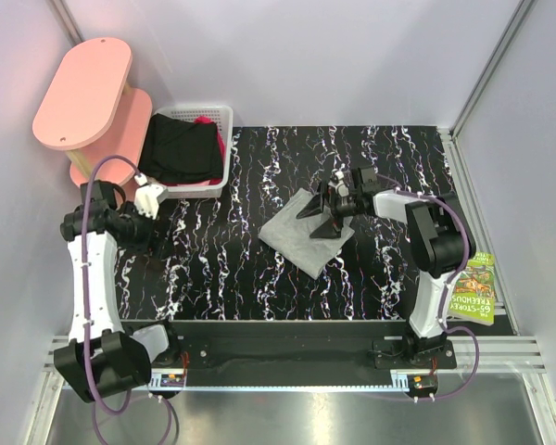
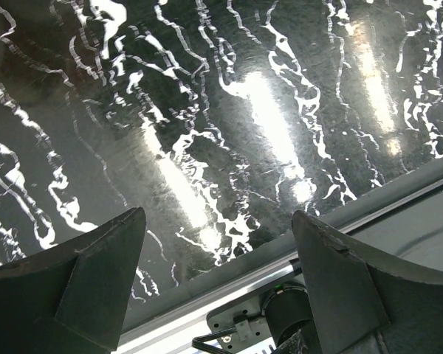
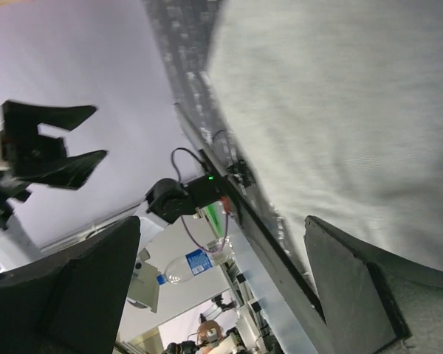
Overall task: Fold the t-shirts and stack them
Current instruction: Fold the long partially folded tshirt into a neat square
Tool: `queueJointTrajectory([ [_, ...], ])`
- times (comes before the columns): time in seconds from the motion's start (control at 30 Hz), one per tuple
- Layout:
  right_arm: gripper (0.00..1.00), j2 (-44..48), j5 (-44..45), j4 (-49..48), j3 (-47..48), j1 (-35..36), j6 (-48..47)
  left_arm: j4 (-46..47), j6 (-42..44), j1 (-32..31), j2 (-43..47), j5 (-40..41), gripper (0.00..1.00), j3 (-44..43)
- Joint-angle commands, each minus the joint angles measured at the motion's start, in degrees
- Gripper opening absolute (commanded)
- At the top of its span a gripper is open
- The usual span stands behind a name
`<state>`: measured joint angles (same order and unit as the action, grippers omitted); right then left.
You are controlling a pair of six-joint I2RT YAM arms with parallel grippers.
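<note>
the light grey t-shirt (image 1: 306, 236) is lying folded into a rough, skewed rectangle just to the 3 o'clock side of the middle of the black marbled table (image 1: 222, 269), seen from above with 12 o'clock pointing away from the arm bases. the right gripper (image 1: 320, 220) is hanging over the shirt's 1 o'clock portion with its jaws spread wide and nothing between them; whether its fingertips are touching the cloth cannot be told. in the right wrist view the grey cloth is filling the upper right, with both dark fingers (image 3: 354, 287) standing apart. the black garment (image 1: 181, 148) is sitting piled in the white lattice basket (image 1: 224, 116) at the table's 10 o'clock corner, and a bit of magenta cloth (image 1: 221, 144) is peeking out along its 3 o'clock side. the left gripper (image 2: 218, 217) is hovering near the table's 9 o'clock edge, jaws standing wide over bare marbled surface, holding nothing. a pink stool (image 1: 83, 93) is standing on the 9 o'clock side of the basket, and a green book (image 1: 470, 289) is lying at the 4 o'clock edge.
</note>
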<state>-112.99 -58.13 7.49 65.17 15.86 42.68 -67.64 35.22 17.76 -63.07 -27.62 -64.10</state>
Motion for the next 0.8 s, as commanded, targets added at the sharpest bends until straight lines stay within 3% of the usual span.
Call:
queueJointTrajectory([
  [0.0, 1.0, 7.0, -5.5, -9.0, 2.8, 0.4, 6.7, 0.3, -2.1, -5.8, -0.8, -0.2, 0.87, -2.0],
  [0.2, 1.0, -3.0, -8.0, -27.7, 2.4, 0.4, 20.6, 3.3, -7.6, -19.9, -4.6, 3.1, 0.89, -3.7],
  [0.33, 1.0, -15.5, -9.5, -53.1, 4.3, 0.4, 37.1, 4.0, -8.9, -20.6, -6.2, 0.9, 0.89, -4.7],
  [0.37, 1.0, -17.9, -9.6, -55.7, 5.1, 0.4, 41.1, 4.3, -8.9, -20.6, -6.0, 1.0, 0.89, -4.3],
  [0.47, 1.0, -24.6, -9.4, -56.9, 8.0, 0.3, 41.4, 4.9, -8.5, -20.6, -5.0, 2.6, 0.9, -1.9],
  [0.53, 1.0, -24.4, -8.2, -49.3, 8.6, 0.3, 37.8, 5.1, -8.0, -20.6, -3.8, 3.9, 0.9, -0.1],
  [0.57, 1.0, -23.3, -7.4, -44.0, 9.0, 0.3, 29.9, 5.1, -7.8, -20.6, -3.5, 4.1, 0.9, 0.5],
  [0.6, 1.0, -19.7, -6.4, -31.9, 10.1, 0.5, 25.0, 5.3, -7.8, -20.6, -3.0, 4.2, 0.9, 1.2],
  [0.67, 1.0, -15.5, -1.7, -18.0, 12.3, 1.0, 9.2, 5.5, -7.9, -20.6, -2.4, 4.4, 0.91, 1.7],
  [0.7, 1.0, -11.6, 0.6, -4.2, 15.6, 1.9, 4.0, 5.8, -8.0, -20.6, -2.4, 4.2, 0.91, 1.9],
  [0.77, 1.0, -7.7, 6.5, 2.8, 17.2, 3.3, -4.6, 6.1, -8.3, -20.6, -2.2, 3.9, 0.91, 2.0],
])
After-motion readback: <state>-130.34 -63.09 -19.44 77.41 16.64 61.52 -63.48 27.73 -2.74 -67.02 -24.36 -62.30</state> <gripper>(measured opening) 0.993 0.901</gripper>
